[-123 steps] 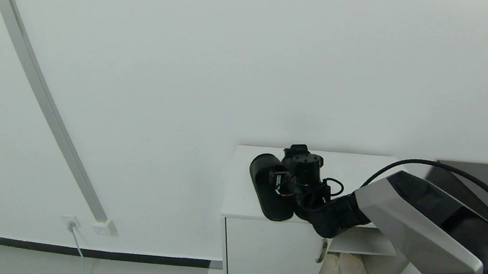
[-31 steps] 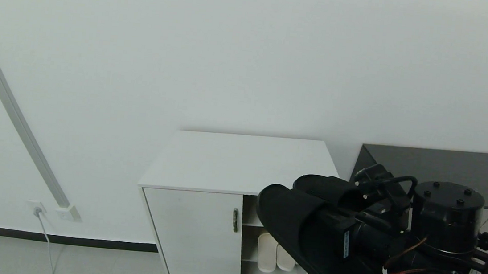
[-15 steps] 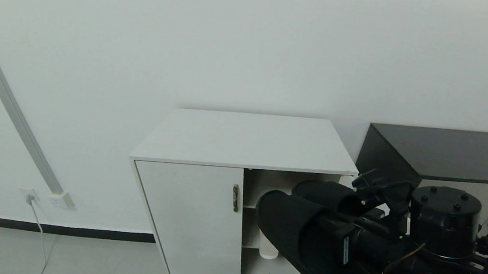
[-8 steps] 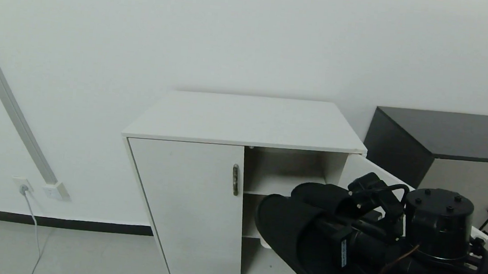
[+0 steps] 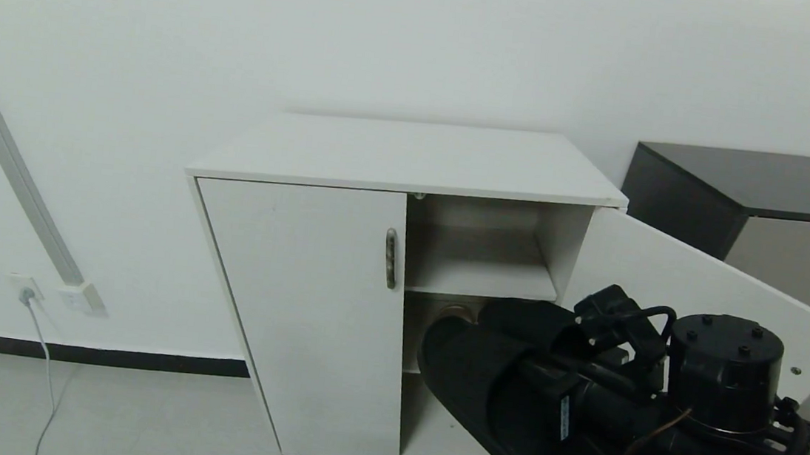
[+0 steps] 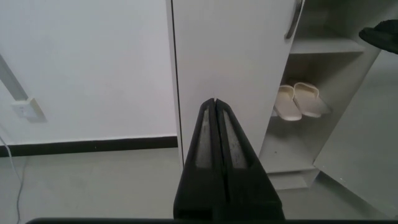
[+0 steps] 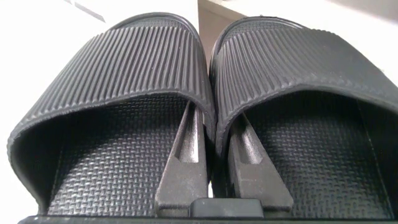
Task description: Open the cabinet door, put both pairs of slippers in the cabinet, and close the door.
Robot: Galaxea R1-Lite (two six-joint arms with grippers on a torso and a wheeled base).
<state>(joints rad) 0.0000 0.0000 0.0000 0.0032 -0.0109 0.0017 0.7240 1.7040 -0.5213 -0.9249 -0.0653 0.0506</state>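
Note:
The white cabinet (image 5: 412, 157) has its left door (image 5: 300, 314) closed and its right door (image 5: 704, 286) swung open. My right gripper (image 7: 214, 163) is shut on a pair of black slippers (image 5: 491, 370), pinching their two adjoining inner sides (image 7: 210, 118). The pair hangs just in front of the open compartment, below the upper shelf (image 5: 478, 279). A pair of white slippers (image 6: 302, 101) lies on a lower shelf inside. My left gripper (image 6: 214, 104) is shut on nothing, low and in front of the closed door.
A dark cabinet (image 5: 751, 186) stands right of the white one, behind the open door. A wall socket with a cable (image 5: 27, 293) and a slanted cable duct (image 5: 3, 152) are on the wall to the left. Bare floor (image 6: 93, 180) lies in front.
The head view has shifted, so the cabinet looks larger and higher and the open door shows more. The black slippers stay in my right gripper, level with the open compartment.

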